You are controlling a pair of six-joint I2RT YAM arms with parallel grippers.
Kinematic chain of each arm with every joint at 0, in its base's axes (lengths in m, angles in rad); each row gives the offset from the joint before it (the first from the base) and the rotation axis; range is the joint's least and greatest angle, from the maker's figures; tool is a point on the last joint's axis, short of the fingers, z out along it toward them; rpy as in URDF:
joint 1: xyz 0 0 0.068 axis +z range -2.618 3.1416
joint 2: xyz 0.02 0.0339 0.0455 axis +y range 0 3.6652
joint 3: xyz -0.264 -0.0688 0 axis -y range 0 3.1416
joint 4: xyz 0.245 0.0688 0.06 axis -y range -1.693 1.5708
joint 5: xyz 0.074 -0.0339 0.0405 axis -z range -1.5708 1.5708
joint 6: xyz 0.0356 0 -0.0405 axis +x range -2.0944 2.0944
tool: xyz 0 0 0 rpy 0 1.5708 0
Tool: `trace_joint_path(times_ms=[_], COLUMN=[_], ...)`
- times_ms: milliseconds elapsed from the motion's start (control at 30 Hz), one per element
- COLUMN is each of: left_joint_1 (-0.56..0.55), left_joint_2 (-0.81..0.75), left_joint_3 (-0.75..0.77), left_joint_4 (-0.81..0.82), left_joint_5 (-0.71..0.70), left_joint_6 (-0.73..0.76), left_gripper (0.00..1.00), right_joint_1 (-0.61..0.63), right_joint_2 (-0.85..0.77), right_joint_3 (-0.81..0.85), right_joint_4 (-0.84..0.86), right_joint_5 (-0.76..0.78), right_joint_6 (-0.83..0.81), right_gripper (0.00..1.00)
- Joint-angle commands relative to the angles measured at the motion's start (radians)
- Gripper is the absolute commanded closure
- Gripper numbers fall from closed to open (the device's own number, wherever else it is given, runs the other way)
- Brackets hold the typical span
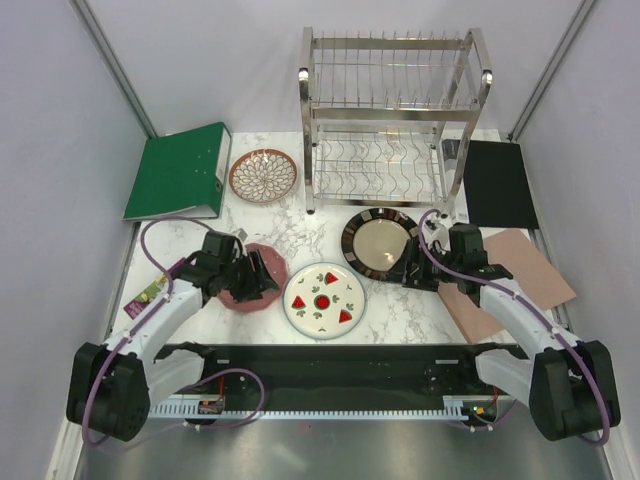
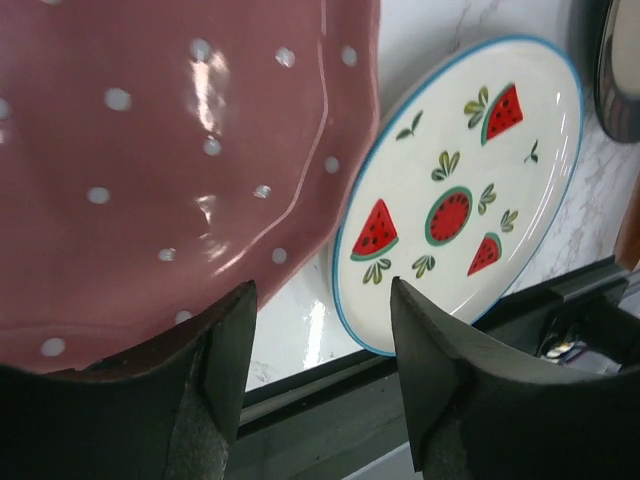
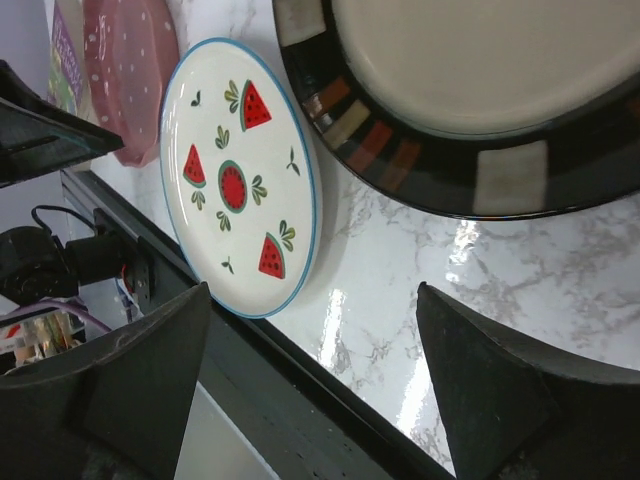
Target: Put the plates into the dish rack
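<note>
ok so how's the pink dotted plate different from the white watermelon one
Pattern: the pink plate has scattered white dots; the white plate has red watermelon slices and green leaves.
Rim: the pink plate's edge is wavy; the white plate's is smooth with a thin blue line.
Position: the pink plate lies right at the closing left gripper; the white plate lies beside it, untouched.
Both are glossy, and neither is in the dish rack.

The dish rack point(image 1: 395, 110), shiny two-tier steel wire, stands upright at the far side of the desk point(image 1: 290, 225); the brown-and-white petal plate point(image 1: 263, 175) lies flat to its left; the dark-rimmed, beige-centred plate point(image 1: 380, 241) lies just in front of it; the white plate point(image 1: 323, 299) with red watermelon slices lies nearer; the pink white-dotted plate point(image 2: 150, 170) lies just beside that, on its left.
</note>
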Motion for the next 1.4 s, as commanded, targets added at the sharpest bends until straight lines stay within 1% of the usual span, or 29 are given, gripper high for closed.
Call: trace_joint_path(times_ms=[0, 33, 100, 200, 233, 300, 333, 367, 533, 667, 933, 1133, 1167, 1233, 1267, 1367], left_joint_1=[-0.103, -0.135, -0.157, -0.177, -0.183, -0.194, -0.209, -0.217, -0.268, -0.277, -0.304, -0.311, -0.311, -0.311, -0.312, -0.314], left_joint_2=[0.029, 0.042, 0.056, 0.088, 0.096, 0.119, 0.125, 0.133, 0.181, 0.210, 0.243, 0.237, 0.236, 0.231, 0.231, 0.227], left_joint_3=[0.010, 0.008, -0.001, -0.009, -0.007, -0.007, -0.006, -0.006, -0.003, -0.007, -0.036, -0.067, -0.072, -0.076, -0.081, -0.090], left_joint_4=[0.034, 0.036, 0.045, 0.054, 0.059, 0.068, 0.080, 0.086, 0.117, 0.146, 0.208, 0.217, 0.217, 0.220, 0.221, 0.243], left_joint_5=[-0.019, -0.031, -0.048, -0.066, -0.066, -0.060, -0.057, -0.056, -0.054, -0.059, -0.023, -0.010, -0.008, -0.005, -0.004, 0.003], left_joint_6=[-0.034, -0.034, -0.039, -0.043, -0.043, -0.051, -0.053, -0.056, -0.085, -0.112, -0.151, -0.134, -0.126, -0.117, -0.111, -0.103], left_gripper=[0.38, 0.38, 0.39, 0.40, 0.41, 0.42, 0.43, 0.43, 0.46, 0.49, 0.63, 0.77, 0.83, 0.91, 0.97, 0.98], right_joint_1=[0.060, 0.072, 0.083, 0.120, 0.153, 0.187, 0.209, 0.217, 0.240, 0.247, 0.258, 0.287, 0.290, 0.313, 0.321, 0.361], right_joint_2=[-0.012, -0.011, 0.003, 0.038, 0.046, 0.063, 0.074, 0.081, 0.106, 0.112, 0.187, 0.244, 0.249, 0.259, 0.261, 0.269], right_joint_3=[-0.027, -0.036, -0.047, -0.077, -0.090, -0.099, -0.113, -0.117, -0.140, -0.150, -0.197, -0.226, -0.228, -0.232, -0.236, -0.233], right_joint_4=[0.108, 0.113, 0.128, 0.200, 0.243, 0.272, 0.323, 0.337, 0.362, 0.365, 0.391, 0.466, 0.470, 0.470, 0.469, 0.463], right_joint_5=[-0.012, -0.001, 0.042, 0.068, 0.089, 0.117, 0.132, 0.137, 0.154, 0.168, 0.166, 0.162, 0.156, 0.149, 0.145, 0.134], right_joint_6=[0.056, 0.066, 0.089, 0.145, 0.159, 0.170, 0.191, 0.205, 0.222, 0.236, 0.293, 0.322, 0.326, 0.334, 0.337, 0.346], right_gripper=[0.09, 0.09, 0.11, 0.12, 0.12, 0.12, 0.12, 0.13, 0.13, 0.11, 0.10, 0.10, 0.10, 0.10, 0.10, 0.10])
